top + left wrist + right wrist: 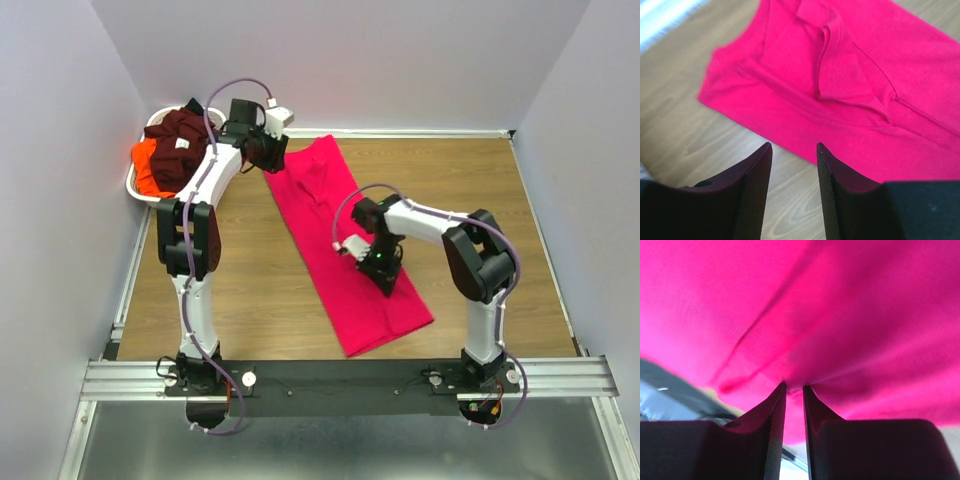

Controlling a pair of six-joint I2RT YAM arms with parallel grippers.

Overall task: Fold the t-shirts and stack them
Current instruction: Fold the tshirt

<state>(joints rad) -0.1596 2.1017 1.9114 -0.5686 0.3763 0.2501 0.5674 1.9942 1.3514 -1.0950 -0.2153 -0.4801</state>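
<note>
**A:** Where is the pinkish-red t-shirt (pixel 318 195) found?

**B:** It is laid on the desk (pixel 250 290) as a long strip, running from the far middle to the near right. The collar (pixel 840 65) is placed at the far end. A maroon t-shirt (pixel 185 140) and an orange t-shirt (pixel 148 165) are heaped in the white basket (pixel 140 192) at the far left.

**A:** How are the pincers held?

**B:** The left pincer (pixel 794 147) is released, and nothing is seen between its jaws. It is held over bare wood just beside the far left edge of the strip, near the collar. The right pincer (pixel 794 386) is slightly open, with its tips pressed into the red cloth in the near half of the strip, where the cloth is gathered at the fingertips.

**A:** How is this step to be done well?

**B:** A fold across the strip is probably intended. The far edge should be taken by the left pincer close to the corner, so that both layers are caught. The cloth should be lifted only a little and kept evenly tight between the two pincers, so that no wrinkle is dragged in. It cannot be told whether all layers will be caught by the right pincer.
</note>
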